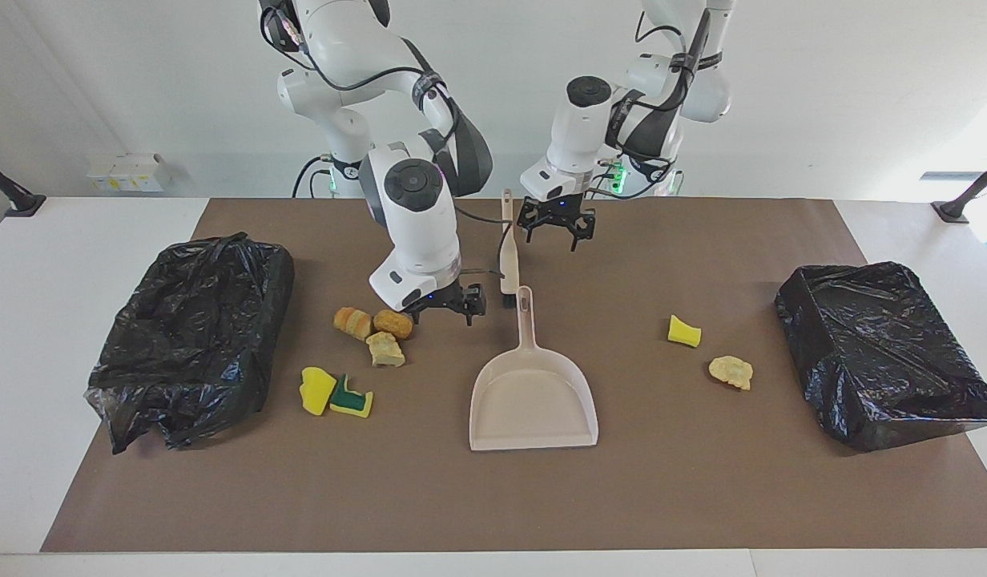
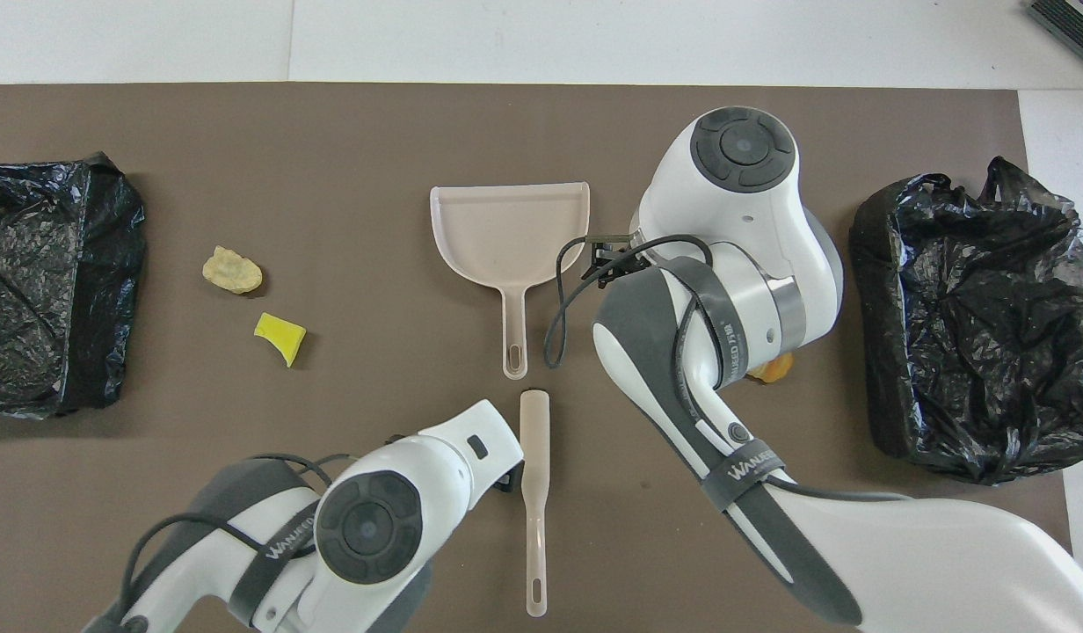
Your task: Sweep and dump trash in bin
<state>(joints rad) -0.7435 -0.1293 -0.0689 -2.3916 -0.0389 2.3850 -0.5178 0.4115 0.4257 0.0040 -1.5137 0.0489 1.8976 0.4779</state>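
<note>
A beige dustpan [image 1: 533, 397] lay at the centre of the facing view on the brown mat [image 1: 493, 497], its handle pointing up the frame toward the robots. Just above the handle's tip lay a beige brush [image 1: 509, 260], in line with it.

The right gripper [image 1: 448, 304] hung well above the mat, left of centre, just beside the brush's dark bristle end and next to the cluster of trash; its fingers looked spread, holding nothing. The left gripper [image 1: 559, 222] hovered above the mat at upper centre, just right of the brush handle, fingers splayed wide and empty.

The trash lay in two groups. Left of centre sat two orange bread chunks [image 1: 373, 323] touching each other, a tan chunk [image 1: 385, 350] just below them, and lower still two yellow sponge pieces [image 1: 335, 392], one with a green face. Right of centre lay a yellow sponge wedge [image 1: 683, 332] and a pale tan chunk [image 1: 731, 372], near each other.

A black-lined bin [image 1: 193, 340] stood at the left edge of the mat, and another black-lined bin [image 1: 886, 353] at the right edge.

In the overhead view the right arm [image 2: 726, 290] covered most of the cluster.
</note>
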